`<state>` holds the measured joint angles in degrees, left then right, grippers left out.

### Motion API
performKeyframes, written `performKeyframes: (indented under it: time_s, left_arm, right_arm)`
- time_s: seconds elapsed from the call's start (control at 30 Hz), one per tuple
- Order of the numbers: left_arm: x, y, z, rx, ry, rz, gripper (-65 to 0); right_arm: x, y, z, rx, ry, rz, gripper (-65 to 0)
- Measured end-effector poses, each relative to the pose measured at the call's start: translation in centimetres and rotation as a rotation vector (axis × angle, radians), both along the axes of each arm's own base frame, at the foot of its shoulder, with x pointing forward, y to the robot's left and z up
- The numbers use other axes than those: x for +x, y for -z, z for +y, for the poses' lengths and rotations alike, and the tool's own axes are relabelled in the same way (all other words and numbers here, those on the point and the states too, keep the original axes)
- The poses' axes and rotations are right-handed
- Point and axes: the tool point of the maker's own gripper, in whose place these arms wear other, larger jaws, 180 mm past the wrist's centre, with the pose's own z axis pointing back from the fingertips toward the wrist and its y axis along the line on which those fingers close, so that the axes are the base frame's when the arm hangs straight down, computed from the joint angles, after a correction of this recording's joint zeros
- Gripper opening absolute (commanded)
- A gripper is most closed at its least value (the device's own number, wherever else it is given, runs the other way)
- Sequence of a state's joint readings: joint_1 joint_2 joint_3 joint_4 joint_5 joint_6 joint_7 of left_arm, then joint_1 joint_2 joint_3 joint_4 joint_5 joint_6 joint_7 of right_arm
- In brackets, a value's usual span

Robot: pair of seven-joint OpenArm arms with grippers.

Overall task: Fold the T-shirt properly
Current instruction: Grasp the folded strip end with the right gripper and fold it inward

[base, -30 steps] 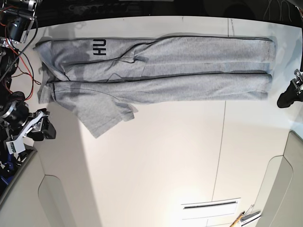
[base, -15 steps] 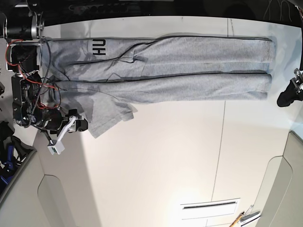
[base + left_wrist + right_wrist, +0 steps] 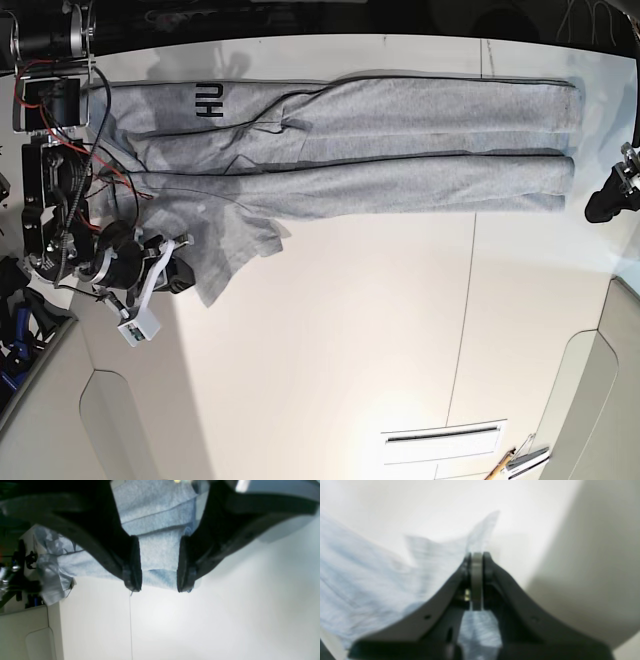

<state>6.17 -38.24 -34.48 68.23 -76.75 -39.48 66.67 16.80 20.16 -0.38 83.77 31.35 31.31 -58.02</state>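
The light heather-grey cotton T-shirt lies in a long band across the far side of the white desk, its loose sleeve at the left pinched by the closed right end effector, while the left end effector hovers open at the band's right end.

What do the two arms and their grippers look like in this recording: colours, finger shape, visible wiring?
The right arm is bare black and silver metal, strung with loose red and black cables, with a white bracket near its wrist. The right gripper has dark grey, curved, tapering fingers with a paler strip between the tips. The left gripper has black, curved fingers ending in flat ribbed pads. In the base view only its black tip shows.
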Motion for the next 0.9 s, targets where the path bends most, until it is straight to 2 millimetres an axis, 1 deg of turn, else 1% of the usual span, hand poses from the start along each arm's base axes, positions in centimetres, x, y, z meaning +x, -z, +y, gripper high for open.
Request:
performKeyframes:
  time_s: [0.03, 0.07, 0.17, 0.27, 0.43, 0.57, 0.67, 0.73, 0.77, 0.8, 0.9]
  left_arm:
    - [0.0, 0.0, 0.0, -0.001, -0.001, -0.002, -38.3]
    - [0.0, 0.0, 0.0, -0.001, -0.001, -0.002, -38.3]
    - [0.0, 0.0, 0.0, 0.0, 0.0, 0.0, -38.3]
    - [0.0, 0.0, 0.0, -0.002, -0.001, -0.002, -38.3]
    - [0.0, 0.0, 0.0, 0.0, -0.001, -0.001, -38.3]
    - [0.0, 0.0, 0.0, 0.0, -0.001, 0.0, -38.3]
    - [0.1, -0.1, 0.0, 0.0, -0.003, -0.004, -38.3]
    - [0.2, -0.1, 0.1, 0.0, -0.008, -0.011, -38.3]
    - [0.2, -0.2, 0.2, 0.001, -0.01, -0.014, -38.2]
    - [0.2, -0.2, 0.2, 0.0, -0.012, -0.017, -37.6]
    - [0.2, -0.4, 0.4, 0.001, -0.021, -0.022, -34.8]
  right_arm:
    - [-0.9, -0.3, 0.5, -0.008, -0.023, -0.011, -65.0]
    - [-2.1, -0.2, 1.0, -0.018, -0.043, -0.009, -65.0]
    - [-6.1, 0.8, 1.9, -0.042, -0.087, 0.016, -65.0]
    - [-8.9, 0.8, 2.9, -0.026, -0.115, 0.015, -65.0]
    - [-14.4, 2.7, 3.8, -0.016, -0.147, 0.107, -65.0]
    - [-16.7, 3.1, 4.5, 0.023, -0.158, 0.144, -65.0]
    - [-17.8, 3.6, 4.5, 0.028, -0.159, 0.171, -65.0]
    - [-18.1, 3.8, 4.5, 0.025, -0.157, 0.179, -41.6]
    - [-18.1, 3.8, 4.5, 0.029, -0.159, 0.18, -32.9]
    - [-17.9, 3.7, 4.6, 0.034, -0.157, 0.17, -28.2]
    - [-17.5, 3.3, 4.8, 0.046, -0.153, 0.15, -27.9]
